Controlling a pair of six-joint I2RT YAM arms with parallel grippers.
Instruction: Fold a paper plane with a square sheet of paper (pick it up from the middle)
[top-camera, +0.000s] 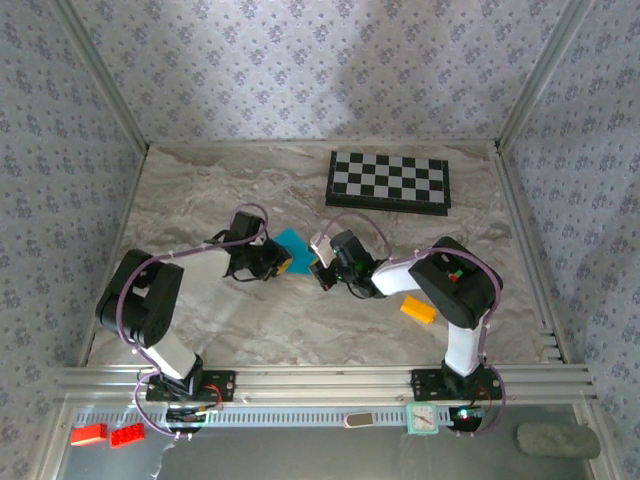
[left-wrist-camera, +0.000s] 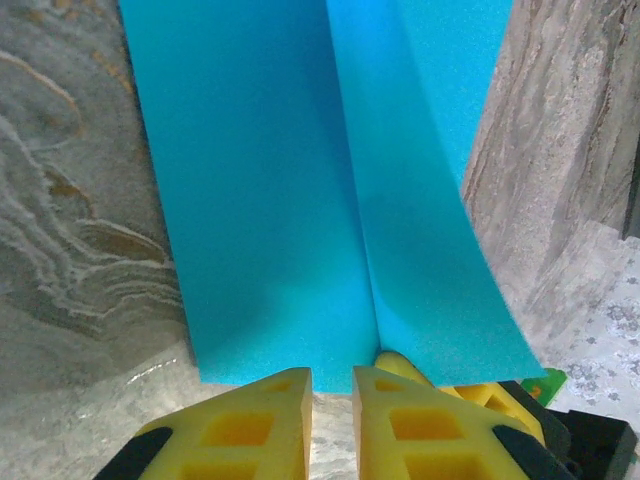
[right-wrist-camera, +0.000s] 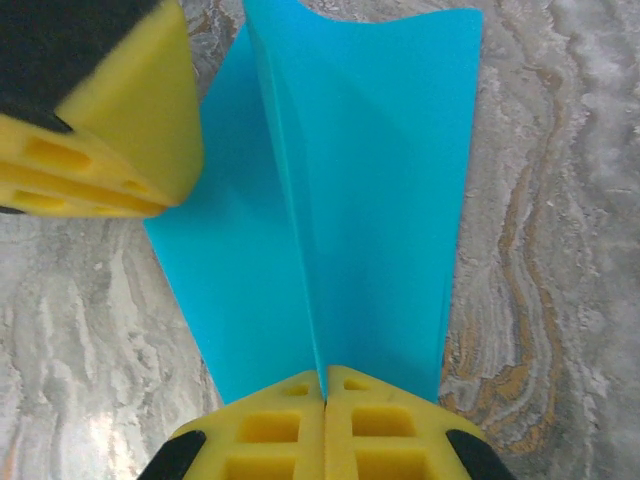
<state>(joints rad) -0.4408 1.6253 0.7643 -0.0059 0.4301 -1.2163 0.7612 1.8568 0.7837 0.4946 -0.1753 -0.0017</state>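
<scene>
The square sheet of paper (top-camera: 290, 241) is bright cyan-blue and lies mid-table between the two arms, bent up along a centre crease. In the right wrist view the sheet (right-wrist-camera: 370, 200) rises into a ridge, and my right gripper (right-wrist-camera: 325, 372) is shut on that ridge at the near edge. In the left wrist view my left gripper (left-wrist-camera: 332, 372) stands just short of the sheet (left-wrist-camera: 280, 200), its jaws a narrow gap apart with bare table between them. From above, the left gripper (top-camera: 281, 263) and right gripper (top-camera: 319, 266) face each other closely. A left finger (right-wrist-camera: 110, 110) shows beside the sheet.
A black-and-white chessboard (top-camera: 388, 182) lies at the back right. A small yellow-orange block (top-camera: 418, 310) sits near the right arm's base. Red bricks (top-camera: 105, 434) lie below the front rail. Patterned walls close in the marble table (top-camera: 200, 200) on three sides.
</scene>
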